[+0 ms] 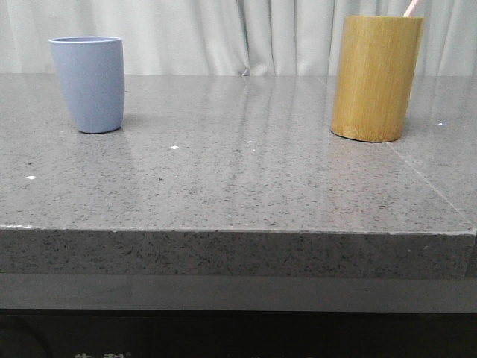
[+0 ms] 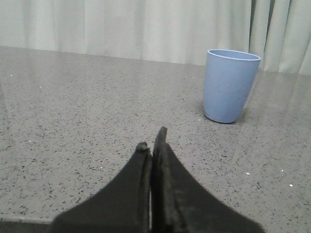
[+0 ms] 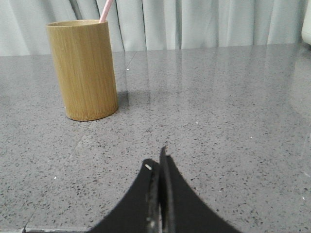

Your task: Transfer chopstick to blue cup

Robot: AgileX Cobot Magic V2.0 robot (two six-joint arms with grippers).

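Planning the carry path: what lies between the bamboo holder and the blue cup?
Nothing: in the front view, bare grey table separates the bamboo holder, with the chopstick in it, from the blue cup.

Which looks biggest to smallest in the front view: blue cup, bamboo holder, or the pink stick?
1. Bamboo holder, tallest and widest.
2. Blue cup, shorter and narrower, at a similar distance.
3. Pink stick, just its slim tip shows above the holder, so its full length is hidden.

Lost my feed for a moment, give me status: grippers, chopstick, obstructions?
Left gripper shut, empty. Right gripper shut, empty. Chopstick in bamboo holder, blue cup upright. No obstruction visible between them.
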